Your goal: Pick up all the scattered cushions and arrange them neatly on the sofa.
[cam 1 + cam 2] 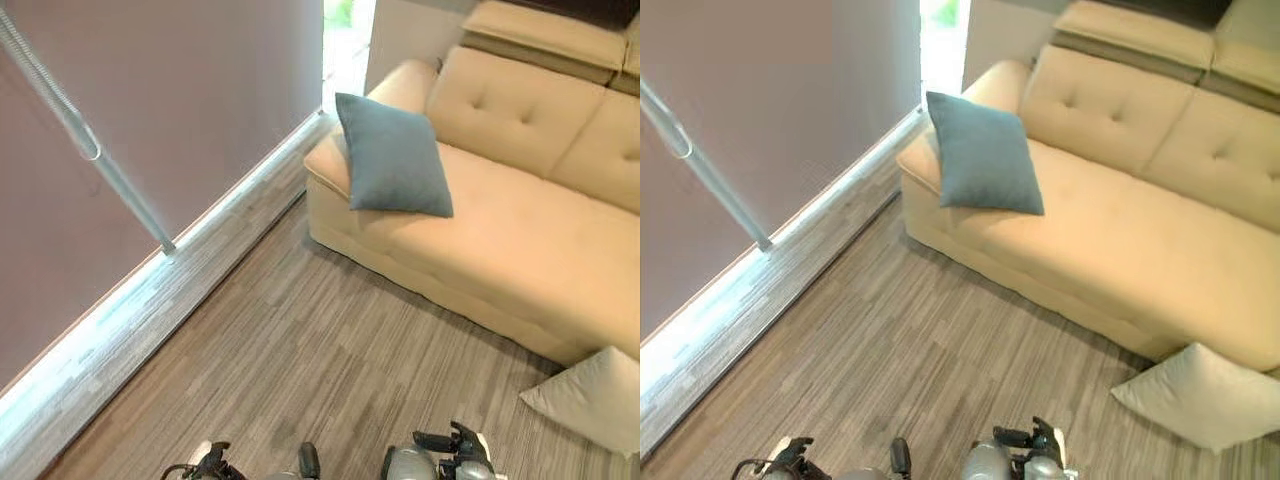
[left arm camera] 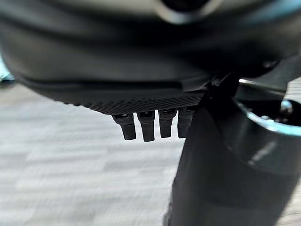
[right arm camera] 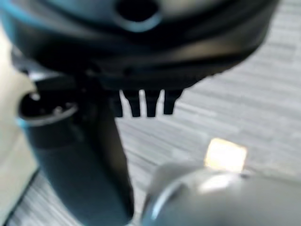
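Grey striped floorboards (image 1: 300, 370) run up to a cream sofa (image 1: 520, 230), and I'll place everything else by that sofa. Against its armrest end, propped half upright on the seat, leans a blue-grey cushion (image 1: 392, 155), already where it belongs. Down on the floor, just beside the front edge of the sofa's seat at the end away from the armrest, lies a pale cream cushion (image 1: 1205, 395), flat and a little rumpled; that one still needs lifting. A mauve wall (image 1: 150, 120) with a slanting metal pole (image 1: 95, 155) stands close beside the sofa's armrest end.

Both arms hang low, well short of the sofa. The left hand (image 2: 153, 125) shows straight fingers pointing down over bare floor, holding nothing. The right hand (image 3: 143, 104) looks the same, fingers extended and empty.

That floor cushion looks light, soft and squashy, so I'd judge it will sag and fold if pinched by one corner. Taking a good bunch of fabric along an edge, or one hand at each side, should carry it better. Nothing fragile about it; a loose grip slipping off the cloth is the main worry.
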Motion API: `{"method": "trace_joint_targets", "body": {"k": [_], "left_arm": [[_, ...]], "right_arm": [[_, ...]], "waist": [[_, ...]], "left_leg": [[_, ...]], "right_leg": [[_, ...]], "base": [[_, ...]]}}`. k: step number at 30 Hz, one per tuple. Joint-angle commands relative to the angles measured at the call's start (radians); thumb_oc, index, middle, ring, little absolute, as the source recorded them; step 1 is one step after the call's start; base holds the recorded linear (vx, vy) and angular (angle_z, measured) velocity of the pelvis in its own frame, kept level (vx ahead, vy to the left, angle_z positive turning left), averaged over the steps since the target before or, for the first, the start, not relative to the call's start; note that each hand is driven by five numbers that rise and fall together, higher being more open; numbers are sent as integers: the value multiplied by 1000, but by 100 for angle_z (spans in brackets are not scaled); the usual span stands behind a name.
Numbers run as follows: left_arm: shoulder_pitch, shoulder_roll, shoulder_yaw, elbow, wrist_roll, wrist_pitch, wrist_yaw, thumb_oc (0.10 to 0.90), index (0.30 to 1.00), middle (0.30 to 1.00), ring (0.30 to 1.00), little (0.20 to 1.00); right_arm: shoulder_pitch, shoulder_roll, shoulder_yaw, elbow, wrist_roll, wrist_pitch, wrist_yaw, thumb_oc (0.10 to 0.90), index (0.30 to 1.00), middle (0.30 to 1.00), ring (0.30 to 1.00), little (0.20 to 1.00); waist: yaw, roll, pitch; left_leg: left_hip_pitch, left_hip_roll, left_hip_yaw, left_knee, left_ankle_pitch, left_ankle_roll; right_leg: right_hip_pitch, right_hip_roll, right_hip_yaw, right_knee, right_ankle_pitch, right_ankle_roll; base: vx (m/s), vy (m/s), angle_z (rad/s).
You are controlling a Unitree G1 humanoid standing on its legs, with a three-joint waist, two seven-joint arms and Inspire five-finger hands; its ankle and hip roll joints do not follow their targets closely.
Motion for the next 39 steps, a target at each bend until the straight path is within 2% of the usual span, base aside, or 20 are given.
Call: {"method": "trace_joint_targets", "body": {"k": [1,5,8,9,10,11,13,14,16,18,20,24,28,30,32,33,34,35,37,39], "left_arm": [[-24,-7,8,-32,20,-54,21,800,900,900,900,900],[-29,-30,-3,-31,13,-61,12,800,900,900,900,900],[-27,-53,-11,-30,4,-62,4,800,900,900,900,900],[-25,-62,-13,-31,2,-62,-3,800,900,900,900,900],[-27,-63,-20,-47,0,-66,-2,800,900,900,900,900],[-34,-61,-29,-68,-1,-68,5,800,900,900,900,900],[-37,-57,-31,-84,-6,-69,12,800,900,900,900,900],[-44,-56,-36,-108,-10,-73,28,800,900,900,900,900],[-37,-62,-39,-109,-2,-72,33,800,900,900,900,900],[-12,-66,-19,-79,-11,-70,29,800,900,900,900,900],[5,-73,44,-26,-69,-60,28,800,900,900,900,900],[-6,-70,70,10,-88,-52,28,800,900,900,900,900],[-21,-60,80,-16,-93,-51,31,800,900,900,900,900],[-40,-38,27,-34,-7,-42,74,800,900,900,900,900],[-67,-29,-7,-97,7,-57,87,800,900,900,900,900],[-67,-29,-7,-97,7,-57,87,800,900,900,900,900],[-89,-19,-40,-185,12,-72,101,800,900,900,900,900],[-89,-20,-40,-185,12,-72,101,800,900,900,900,900],[-100,-10,-63,-282,-5,-89,105,800,900,900,900,900],[-100,-8,-78,-333,-17,-102,105,800,900,900,900,900]], "right_arm": [[19,-22,11,7,17,-7,-53,800,900,900,900,900],[9,-25,19,4,42,-12,-42,800,900,900,900,900],[-7,-35,35,2,30,-13,-37,800,900,900,900,900],[-16,-41,46,-3,19,-14,-31,800,900,900,900,900],[-32,-46,86,-28,-17,-18,-31,800,900,900,900,900],[-43,-53,109,-45,-41,-20,-39,800,900,900,900,900],[-50,-63,120,-71,-60,-21,-48,800,900,900,900,900],[-68,-79,144,-111,-90,-23,-67,800,900,900,900,900],[-79,-97,165,-142,-122,-25,-77,800,900,900,900,900],[-87,-107,179,-148,-137,-29,-85,800,900,900,900,900],[-97,-103,187,-137,-139,-29,-76,800,900,900,900,900],[-95,-71,195,-80,-137,-27,-74,800,900,900,900,900],[-80,-39,203,-66,-143,-26,-63,800,900,900,900,900],[-54,-15,186,-49,-120,-30,-51,800,900,900,900,900],[-49,0,196,-55,-134,-29,-60,800,900,900,900,900],[-49,-1,196,-55,-134,-29,-60,800,900,900,900,900],[-42,-5,199,-63,-170,-22,-90,800,900,900,900,900],[-42,-5,199,-63,-170,-22,-90,800,900,900,900,900],[-35,-7,204,-98,-191,-18,-112,800,900,900,900,900],[-36,-12,209,-136,-200,-23,-132,800,900,900,900,900]], "waist": [[-40,5,33],[-56,-3,5],[-57,8,-4],[-52,14,-5],[-32,-2,6],[-14,-16,25],[-1,-30,38],[24,-40,52],[50,-35,57],[82,-32,49],[128,-13,38],[177,-26,8],[178,-46,-29],[169,-70,-57],[161,-74,-54],[162,-72,-56],[156,-64,-42],[156,-63,-45],[141,-48,-38],[131,-45,-32]], "left_leg": [[87,66,-66,54,-163,-45],[137,74,-69,58,-193,-66],[116,108,-67,152,-160,-94],[90,140,-61,253,-107,-116],[-13,185,-80,519,13,-129],[-88,195,-99,658,58,-124],[-139,213,-93,740,74,-115],[-228,193,-83,774,25,-92],[-311,132,-76,694,-37,-72],[-348,74,-78,520,-66,-49],[-352,51,-158,237,57,-72],[-374,51,-280,7,120,-84],[-330,39,-288,27,172,-69],[-290,14,-268,52,135,-39],[-274,9,-239,80,93,-17],[-277,11,-240,80,94,-17],[-235,13,-205,84,57,3],[-237,15,-206,84,58,2],[-175,19,-191,56,35,17],[-121,16,-182,31,3,14]], "right_leg": [[13,33,2,-267,208,52],[26,44,47,-272,238,42],[46,64,47,-221,213,11],[66,87,47,-203,188,-13],[114,109,46,-193,140,-63],[141,118,48,-193,121,-92],[163,132,51,-191,98,-121],[192,146,72,-186,58,-133],[224,158,88,-177,25,-127],[262,176,100,-188,5,-109],[327,224,130,-215,-17,-99],[432,259,200,-238,-74,-90],[456,244,212,-237,-76,-75],[445,212,227,-172,-70,-41],[373,177,215,-9,-11,-3],[371,179,216,-10,-9,-3],[311,110,125,150,76,36],[310,112,124,148,79,36],[268,49,34,239,130,37],[259,3,-16,183,78,29]], "base": [[487,-198,-14],[421,-235,14],[264,-212,2],[282,-363,-1],[337,-494,-9],[318,-535,-10],[187,-279,-27],[268,-166,-29],[351,-100,1],[432,19,-20],[509,43,-41],[501,50,-71],[428,142,-58],[415,230,-12],[206,180,-16],[171,185,-34],[113,115,-41],[216,180,-63],[237,118,-46],[300,9,-27]]}}
